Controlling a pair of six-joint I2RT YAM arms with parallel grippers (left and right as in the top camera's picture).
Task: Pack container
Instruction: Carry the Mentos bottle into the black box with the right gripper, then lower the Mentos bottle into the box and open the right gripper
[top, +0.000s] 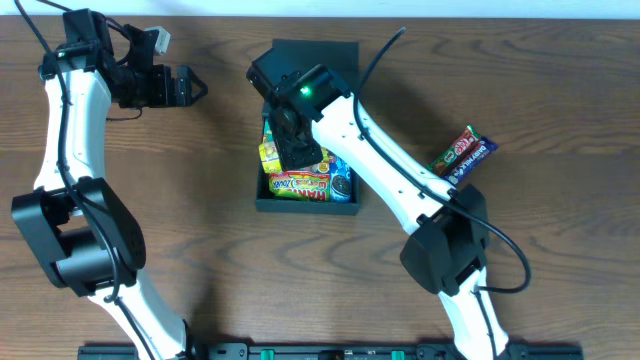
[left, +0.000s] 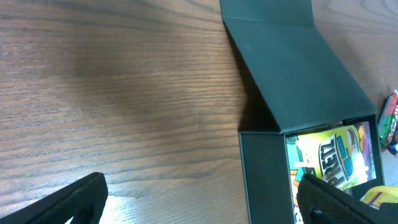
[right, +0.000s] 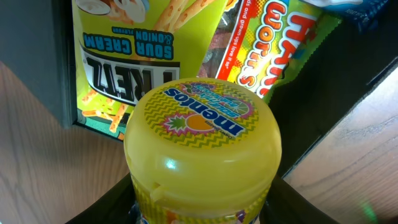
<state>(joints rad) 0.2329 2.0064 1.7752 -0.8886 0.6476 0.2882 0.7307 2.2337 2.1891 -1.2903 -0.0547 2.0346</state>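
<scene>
Container (top: 305, 207), lid open, beneath right gripper (top: 300, 150), is partly packed w/ packets (top: 300, 186). Mentos tub (right: 202, 143) is pinched over it, prob. not yet released. Bars (top: 463, 152) right of container are unpacked. Left gripper (top: 190, 87) is spread, well left.

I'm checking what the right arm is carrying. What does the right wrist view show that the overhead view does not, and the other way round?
Only the right wrist view: the print on the lid of the yellow tub clamped in the right gripper, with a pretzel-stick packet behind it. Only the overhead view: the left gripper, open and away from the box, the candy bars on the table right of the box, and the box's lid flap lying open. Both: the dark box holding snacks, including the gummy worms packet.
</scene>
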